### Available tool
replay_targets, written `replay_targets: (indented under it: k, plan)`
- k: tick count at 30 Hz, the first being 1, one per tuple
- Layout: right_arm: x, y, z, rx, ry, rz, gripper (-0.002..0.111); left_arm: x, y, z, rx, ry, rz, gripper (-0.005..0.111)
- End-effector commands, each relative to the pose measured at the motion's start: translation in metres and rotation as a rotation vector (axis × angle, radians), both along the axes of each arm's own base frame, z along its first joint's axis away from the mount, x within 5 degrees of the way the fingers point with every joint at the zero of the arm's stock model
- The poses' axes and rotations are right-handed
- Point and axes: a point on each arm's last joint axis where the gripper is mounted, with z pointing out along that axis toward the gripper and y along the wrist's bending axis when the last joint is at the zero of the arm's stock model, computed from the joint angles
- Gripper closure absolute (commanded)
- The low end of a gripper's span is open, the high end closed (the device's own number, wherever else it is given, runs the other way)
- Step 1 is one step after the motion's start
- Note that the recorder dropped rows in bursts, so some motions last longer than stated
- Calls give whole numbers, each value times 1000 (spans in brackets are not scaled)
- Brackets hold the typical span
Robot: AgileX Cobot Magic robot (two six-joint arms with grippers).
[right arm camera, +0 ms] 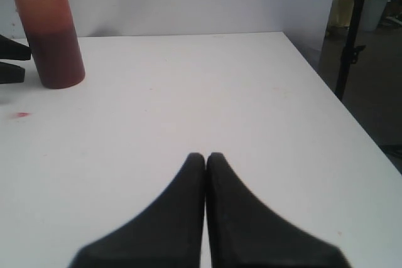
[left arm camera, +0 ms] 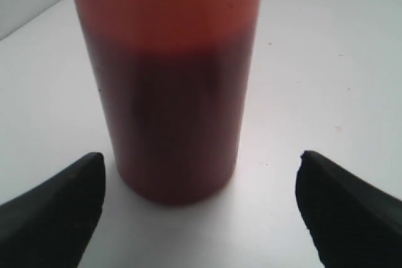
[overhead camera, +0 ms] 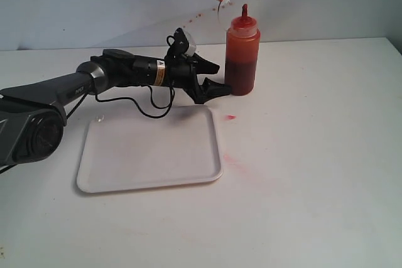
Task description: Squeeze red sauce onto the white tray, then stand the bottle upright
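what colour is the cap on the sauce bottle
The cap is red, with a narrow pointed nozzle. It shows best in the exterior view.

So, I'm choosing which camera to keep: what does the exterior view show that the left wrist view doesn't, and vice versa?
Only the exterior: the tray, the red cap, the left arm and red smears. Only the left wrist: both fingers up close, apart and clear of the bottle. Both: the bottle upright on the table, sauce filling its lower part.

Orange-red bottle (overhead camera: 242, 54), dark red sauce (overhead camera: 240, 76), white tray (overhead camera: 151, 149)
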Motion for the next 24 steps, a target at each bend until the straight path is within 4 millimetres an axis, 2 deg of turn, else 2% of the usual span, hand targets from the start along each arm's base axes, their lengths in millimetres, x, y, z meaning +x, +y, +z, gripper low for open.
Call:
replay_targets:
  k: [1, 7, 10, 12, 13, 14, 15, 16, 17, 18, 19, 20, 21, 22, 24]
  plan:
    - [0, 0, 2, -14, -8, -5, 108, 1, -3, 4, -14, -8, 12, 30]
    - [0, 0, 2, -14, -8, -5, 108, 7, 10, 7, -22, -4, 37, 30]
    - [0, 0, 2, -14, -8, -5, 108, 14, 30, 13, -53, 48, 86, 30]
    - [0, 0, 2, -14, -8, -5, 108, 18, 50, 20, -85, 83, 94, 30]
    - [0, 0, 2, -14, -8, -5, 108, 20, 74, 32, -128, 126, 89, 34]
    - [0, 0, 2, -14, -8, -5, 108, 21, 87, 36, -145, 142, 88, 38]
    - [0, 0, 2, -14, -8, -5, 108, 21, 111, 55, -182, 155, 64, 48]
    - [0, 0, 2, -14, -8, -5, 108, 21, 120, 63, -191, 144, 57, 52]
    - [0, 0, 2, -14, -8, -5, 108, 24, 142, 79, -202, 127, 99, 61]
    - [0, 0, 2, -14, -8, -5, 108, 25, 149, 86, -214, 143, 119, 65]
    - [0, 0, 2, -14, -8, -5, 108, 25, 163, 104, -217, 167, 154, 76]
    - [0, -1, 3, -35, -12, -4, 108, 25, 168, 110, -196, 162, 161, 83]
    - [0, -3, 5, -147, -34, -6, 108, 22, 173, 131, -175, 147, 171, 96]
    - [1, -4, 8, -190, -59, -6, 108, 20, 178, 145, -183, 146, 185, 102]
    - [2, -2, 18, -169, -178, 6, 108, 15, 178, 176, -197, 125, 191, 106]
